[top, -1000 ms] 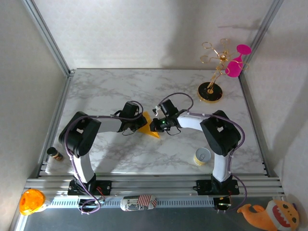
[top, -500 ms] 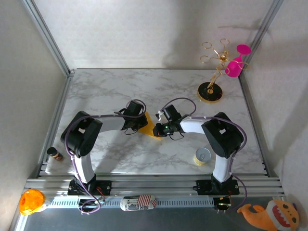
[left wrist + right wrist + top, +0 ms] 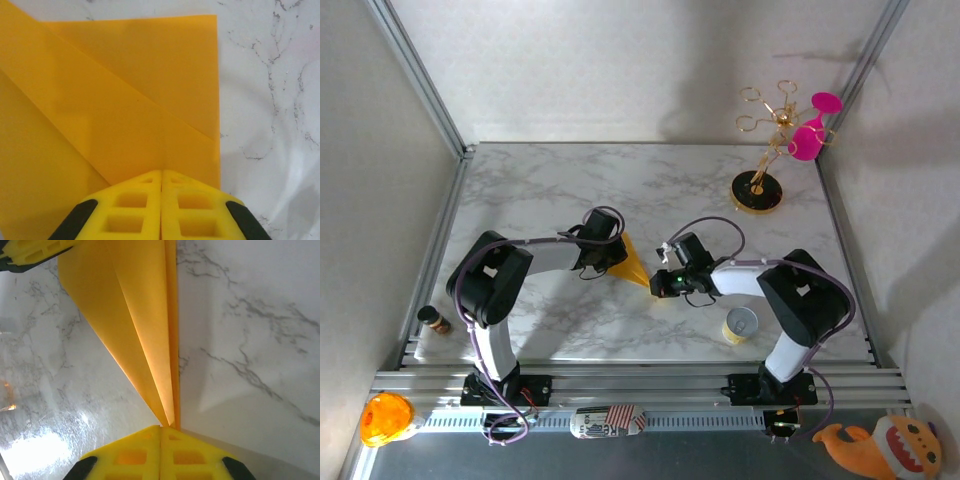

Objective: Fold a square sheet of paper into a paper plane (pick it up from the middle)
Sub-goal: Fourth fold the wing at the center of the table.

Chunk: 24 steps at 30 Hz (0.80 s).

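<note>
One white marble-patterned table (image 3: 570, 190) takes up most of the top view, with metal rails along its edges. Both arms are bolted at its near edge. The left arm (image 3: 505, 275) and the right arm (image 3: 790, 295) each bend inward, so their wrists meet near the middle of the table.

At the far right corner a gold wire stand (image 3: 757, 190) sits on a round black base and carries one pink cup (image 3: 807, 140). Off the table, on the near metal ledge, an orange plush toy (image 3: 880, 445) lies at the right end. A round glossy orange toy (image 3: 385, 418) lies at the left end.

The paper plane (image 3: 636, 264) is yellow-orange, partly folded and narrowing to a point. It lies at the table's centre, stretched between the two grippers.

The left gripper (image 3: 617, 254) has its yellow fingers pressed together on the paper's wider end. The left wrist view shows them (image 3: 161, 175) clamped flat over a diagonal fold in the sheet (image 3: 125, 95).

The right gripper (image 3: 658, 285) is likewise closed and pinches the pointed end. In its wrist view (image 3: 160, 432) the creased layers (image 3: 142, 315) run away from the fingertips towards the left fingers (image 3: 30, 252).

A small metal can (image 3: 740, 325) stands beside the right arm. A tiny brown bottle (image 3: 436, 320) stands at the table's near left edge.
</note>
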### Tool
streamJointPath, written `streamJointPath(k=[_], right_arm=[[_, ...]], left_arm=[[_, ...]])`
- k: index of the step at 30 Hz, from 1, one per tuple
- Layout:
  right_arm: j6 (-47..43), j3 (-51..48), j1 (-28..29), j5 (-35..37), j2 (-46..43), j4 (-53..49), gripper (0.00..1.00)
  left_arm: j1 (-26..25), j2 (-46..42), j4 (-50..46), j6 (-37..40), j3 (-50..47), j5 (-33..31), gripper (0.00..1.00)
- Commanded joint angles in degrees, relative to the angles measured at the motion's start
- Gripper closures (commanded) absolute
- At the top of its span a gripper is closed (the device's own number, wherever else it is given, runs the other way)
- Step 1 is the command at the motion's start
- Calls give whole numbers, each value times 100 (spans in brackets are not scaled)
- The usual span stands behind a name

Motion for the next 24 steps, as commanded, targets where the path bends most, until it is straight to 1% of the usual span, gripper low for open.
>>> streamJointPath(k=[1, 3, 5, 7, 9, 11, 12, 14, 18, 22, 24], right_arm=[[215, -406, -35, 136, -129, -546, 92], [213, -274, -38, 175, -293, -541, 92], [229, -87, -53, 249, -531, -503, 90], [281, 75, -89, 305, -770, -431, 80], [318, 152, -133, 400, -991, -306, 72], [312, 212, -213, 529, -1115, -191, 64], [303, 284, -265, 567, -1097, -181, 62], [200, 540, -382, 469, -917, -207, 61], [-67, 1134, -425, 228, -351, -391, 61], [-288, 1859, -425, -129, 394, -548, 59], [-373, 2176, -424, -202, 745, -591, 58]], left_arm=[[5, 249, -757, 182, -29, -395, 93], [-15, 197, -716, 240, 66, -268, 93], [-41, 109, -670, 280, 243, -19, 90], [-41, -44, -622, 265, 429, 207, 86], [-46, -260, -602, 224, 597, 296, 82], [-18, -503, -592, 159, 698, 303, 74], [-7, -605, -579, 110, 699, 265, 70], [65, -843, -539, -58, 584, 135, 64], [257, -1332, -200, -476, -28, -71, 57], [529, -1803, 383, -1002, -867, -35, 51], [661, -1998, 655, -1268, -1259, -1, 50]])
